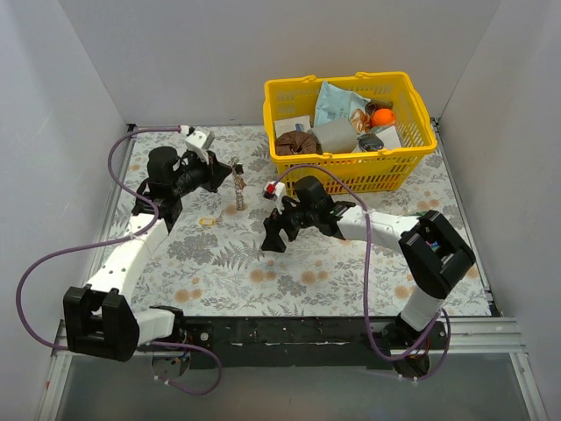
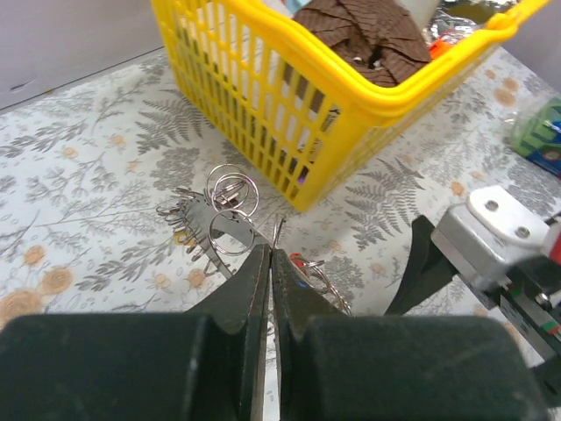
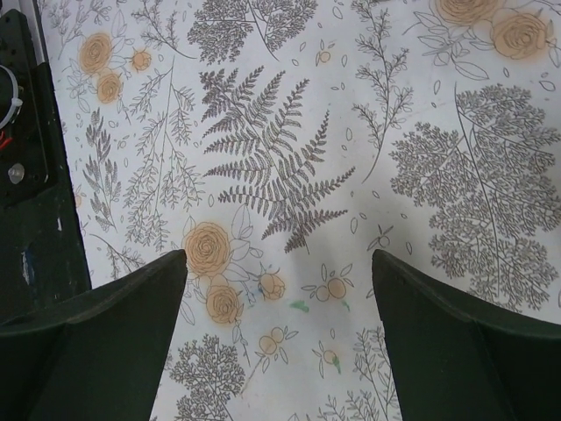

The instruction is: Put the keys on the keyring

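L gripper [image 2: 272, 256] pinched shut, twd far edge | keys [image 2: 200, 230] lay just past tips, long axis crosswise | R gripper [image 3: 279, 263] gaped wide, farther off

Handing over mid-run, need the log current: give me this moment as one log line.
left gripper: shut, pinching key bunch edge | right gripper: open, empty, above floral cloth | yellow basket: behind bunch
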